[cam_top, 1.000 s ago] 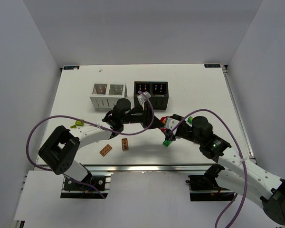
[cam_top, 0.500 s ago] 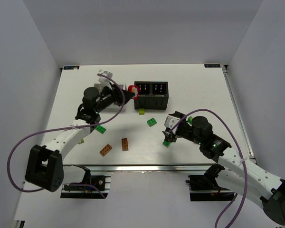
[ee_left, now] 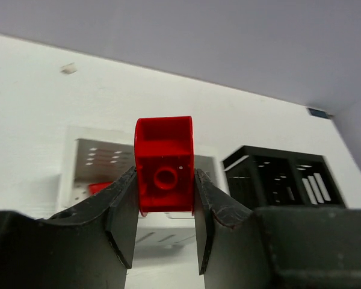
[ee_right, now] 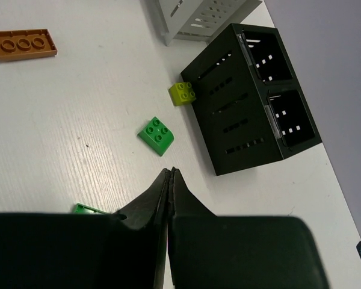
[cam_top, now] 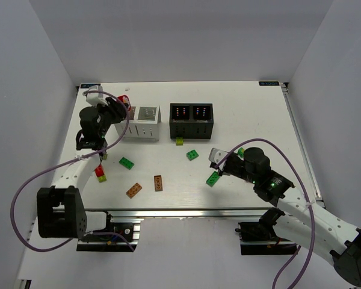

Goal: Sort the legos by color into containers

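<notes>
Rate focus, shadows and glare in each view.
Top external: even light, no glare, soft shadows on the table. Left wrist: red brick sharp, white box behind it slightly soft. Right wrist: right gripper a dark blurred mass low in frame; green brick and black box sharp.

Both arms (cam_top: 72,171) show white links, black joints and purple cables (cam_top: 259,139).

The left arm (cam_top: 72,171) runs from its base up the left side of the table (cam_top: 246,99), wrist raised and turned toward the far middle; the left gripper (ee_left: 165,180) sits nearly level, its jaws clamped on the flanks of a red lego (ee_left: 163,150); the right arm (cam_top: 292,201) reaches leftward, low over the table; the right gripper (ee_right: 169,180) points only slightly downward, jaws pressed tip to tip.
</notes>
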Available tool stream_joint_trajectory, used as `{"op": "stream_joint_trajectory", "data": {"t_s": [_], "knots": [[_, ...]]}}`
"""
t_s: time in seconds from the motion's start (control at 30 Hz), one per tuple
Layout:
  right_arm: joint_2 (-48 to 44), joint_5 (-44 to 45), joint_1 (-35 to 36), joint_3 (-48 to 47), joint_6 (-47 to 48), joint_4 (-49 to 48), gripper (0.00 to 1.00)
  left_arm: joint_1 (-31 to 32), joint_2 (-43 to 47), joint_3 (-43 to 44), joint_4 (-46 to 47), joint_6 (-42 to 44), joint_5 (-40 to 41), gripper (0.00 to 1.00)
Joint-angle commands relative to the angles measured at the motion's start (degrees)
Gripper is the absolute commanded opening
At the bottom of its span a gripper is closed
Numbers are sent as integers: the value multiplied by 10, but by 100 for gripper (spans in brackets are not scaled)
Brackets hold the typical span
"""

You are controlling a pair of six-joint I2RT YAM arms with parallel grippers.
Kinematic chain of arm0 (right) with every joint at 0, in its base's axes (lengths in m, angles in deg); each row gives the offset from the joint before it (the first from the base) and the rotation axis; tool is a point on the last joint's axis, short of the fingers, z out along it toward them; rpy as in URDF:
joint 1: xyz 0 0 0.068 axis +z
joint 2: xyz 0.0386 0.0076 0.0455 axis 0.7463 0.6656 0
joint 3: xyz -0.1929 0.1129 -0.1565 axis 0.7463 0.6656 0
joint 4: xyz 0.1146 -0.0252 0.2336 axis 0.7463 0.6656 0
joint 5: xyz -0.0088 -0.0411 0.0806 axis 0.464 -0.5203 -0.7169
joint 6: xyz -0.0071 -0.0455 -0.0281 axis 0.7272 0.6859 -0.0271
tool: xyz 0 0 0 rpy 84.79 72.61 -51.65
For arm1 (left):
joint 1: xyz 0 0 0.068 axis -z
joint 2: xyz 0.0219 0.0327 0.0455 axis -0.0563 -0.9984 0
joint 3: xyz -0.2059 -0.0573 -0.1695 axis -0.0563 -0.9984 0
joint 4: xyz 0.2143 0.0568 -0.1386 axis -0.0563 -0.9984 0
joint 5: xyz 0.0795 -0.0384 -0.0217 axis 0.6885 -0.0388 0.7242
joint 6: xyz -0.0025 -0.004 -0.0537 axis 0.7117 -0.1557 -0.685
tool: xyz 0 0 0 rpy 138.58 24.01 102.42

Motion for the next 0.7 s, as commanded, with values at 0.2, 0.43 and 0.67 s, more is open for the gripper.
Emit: {"op": "stream_joint_trajectory", "data": {"t_s": [0.2,0.43,0.67], "knots": [[-21,0,-1,-21,3,-11,0,-18,-61,44,-15,69,39,0],[-30,-1,-2,-19,3,-13,5,-18,-100,56,-30,89,36,1],[-30,0,-2,-19,3,-13,10,-18,-127,74,-37,92,37,8]]}}
